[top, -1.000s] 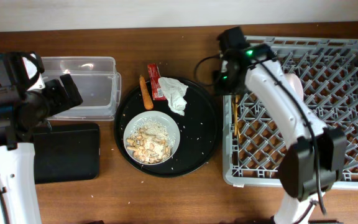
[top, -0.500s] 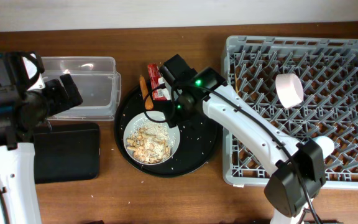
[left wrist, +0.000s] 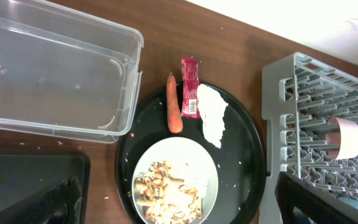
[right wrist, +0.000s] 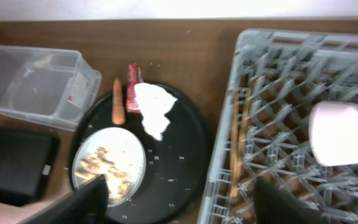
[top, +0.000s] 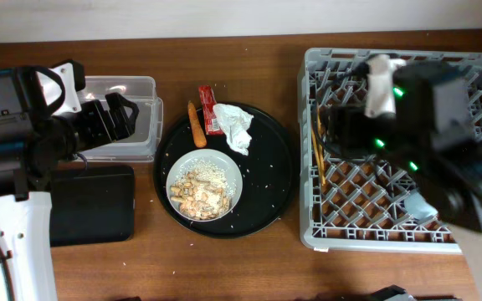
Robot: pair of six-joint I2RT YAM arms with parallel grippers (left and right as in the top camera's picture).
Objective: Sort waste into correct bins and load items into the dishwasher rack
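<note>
A red snack wrapper [top: 208, 109], an orange carrot stick [top: 196, 125] and a crumpled white tissue [top: 236, 127] lie at the back of the big round black tray. The wide white bowl [top: 205, 186] of rice and scraps sits at its front. Wooden chopsticks [top: 317, 155] lie in the grey rack [top: 475, 238], by its left wall. A small pale cup [top: 381, 84] lies on its side in the rack's far part. My left gripper [top: 111, 121] is open and empty above the clear tub [top: 136, 88]. My right gripper [right wrist: 185, 199] is open and empty, high above the tray's right edge and the rack.
The shallow black rectangular tray [top: 90, 205] lies in front of the clear tub, at the left. Rice grains are scattered on the round black tray [top: 270, 180]. My right arm [top: 425, 109] is blurred and covers much of the rack in the overhead view.
My right arm has swung from over the round tray back to above the rack and risen toward the camera. My left arm has shifted slightly right over the tub.
</note>
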